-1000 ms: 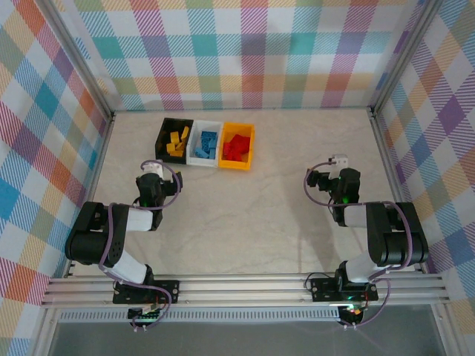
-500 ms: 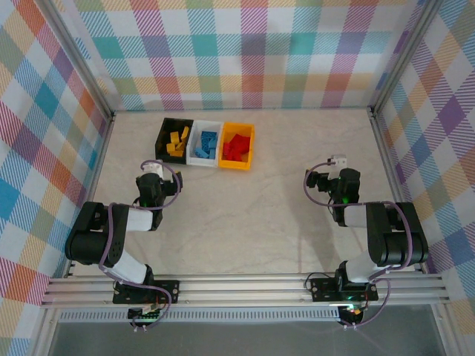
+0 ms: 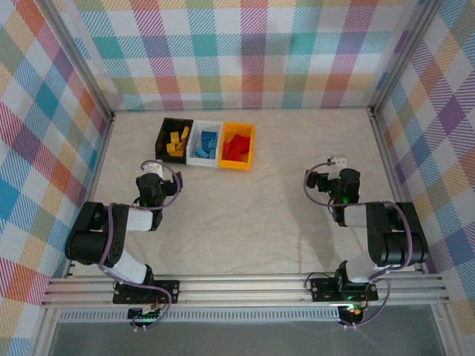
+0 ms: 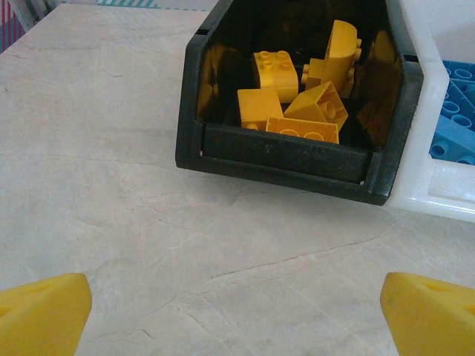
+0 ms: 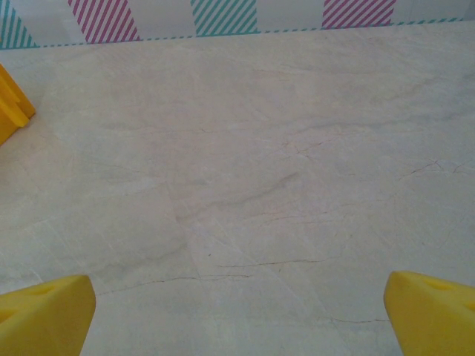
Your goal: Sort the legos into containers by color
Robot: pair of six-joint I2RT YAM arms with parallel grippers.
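Yellow plastic bricks [image 4: 297, 96] lie heaped in the small black open-top plastic bin [image 4: 282, 152] that your left wrist camera faces from close by. Pressed against that bin's right side you see the white plastic bin [image 4: 434, 189], holding blue studded bricks [image 4: 456, 111]. From above, you can make out the yellow-orange plastic bin [image 3: 251, 144] closing the row on the right, with red studded bricks [image 3: 237, 147] inside. The row stands toward the far left of the pale stone-patterned table [image 3: 252, 215].

Your left gripper [image 4: 237, 319] is near the black bin, its yellow fingertips [image 4: 44, 311] spread wide with bare table between them. Your right gripper [image 5: 237, 315] is just as wide and holds nothing. It hangs over bare table well apart from the bins, and a corner of the yellow-orange bin sits at the left edge of its wrist view.
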